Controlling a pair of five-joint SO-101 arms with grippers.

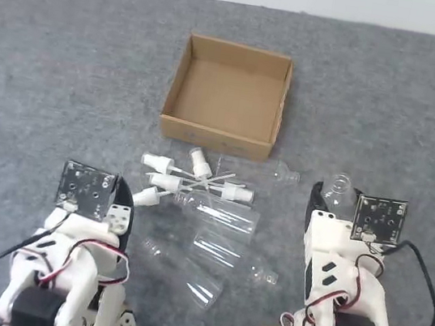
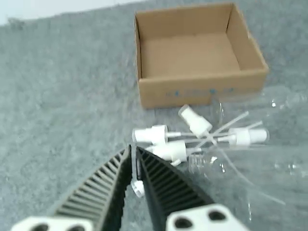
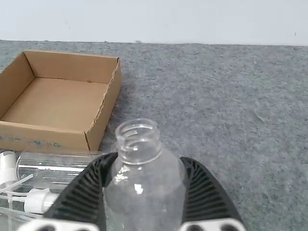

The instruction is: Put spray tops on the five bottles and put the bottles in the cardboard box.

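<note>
The open cardboard box [image 1: 226, 95] sits at the back middle of the grey mat. In front of it several white spray tops [image 1: 191, 177] lie in a heap, mixed with clear bottles [image 1: 218, 215] on their sides. My right gripper [image 3: 147, 161] is shut on a clear bottle [image 3: 139, 178] held upright, its open neck uppermost; the same bottle [image 1: 338, 187] shows right of the heap. My left gripper [image 2: 131, 151] is at the heap's near left edge, its fingers closed on nothing above a spray top [image 2: 137, 187]. That spray top [image 1: 147, 196] lies low at the mat.
More clear bottles lie nearer the arms [image 1: 184, 277] and beside the box's right corner [image 1: 281, 173]. Open mat stretches to the left and right of the box. The pale wall begins behind the mat's far edge.
</note>
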